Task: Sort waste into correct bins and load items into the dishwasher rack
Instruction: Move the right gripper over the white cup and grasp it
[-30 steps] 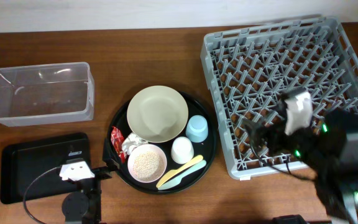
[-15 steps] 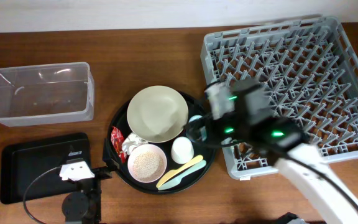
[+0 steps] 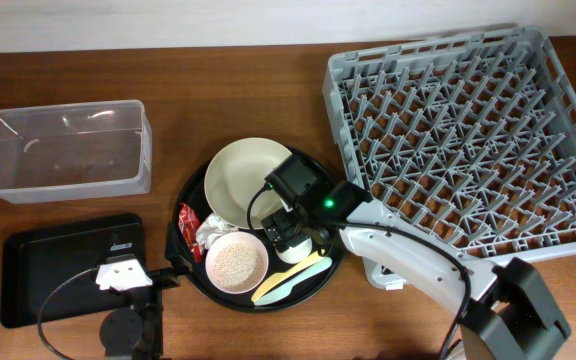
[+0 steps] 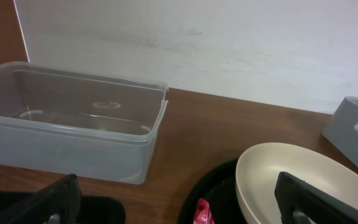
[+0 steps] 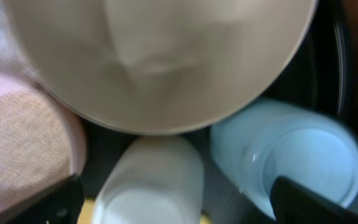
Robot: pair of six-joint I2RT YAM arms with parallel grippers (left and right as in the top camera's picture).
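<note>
Seen from overhead, your grey dishwasher rack (image 3: 463, 140), a grid of upright pegs, takes the right side of the table (image 3: 248, 90). The clear tub (image 3: 66, 150) sits far left, with the flat black tray (image 3: 58, 265) on its near side. Between them, the round black tray (image 3: 190, 195) carries the cream dish (image 3: 233, 175) and the pink bowl (image 3: 211, 262) heaped with rice (image 3: 236, 264). It also holds the yellow utensil (image 3: 306, 266) and pale blue utensil (image 3: 280, 290) side by side, the crumpled napkin (image 3: 208, 233) and the red wrapper (image 3: 187, 218).

Your right gripper (image 3: 290, 232) hangs over that tray beside the dish, largely covering the cups from above. Its wrist camera shows what the overhead view cannot. The white cup (image 5: 154, 180) lies between spread, released jaws, with the light blue cup (image 5: 291, 155) just beside it, both tucked by the dish's rim.

Your left gripper (image 4: 176, 180) is likewise released, jaws wide and grasping nothing. Its view takes in the tub's side wall, the dish and the wrapper.
</note>
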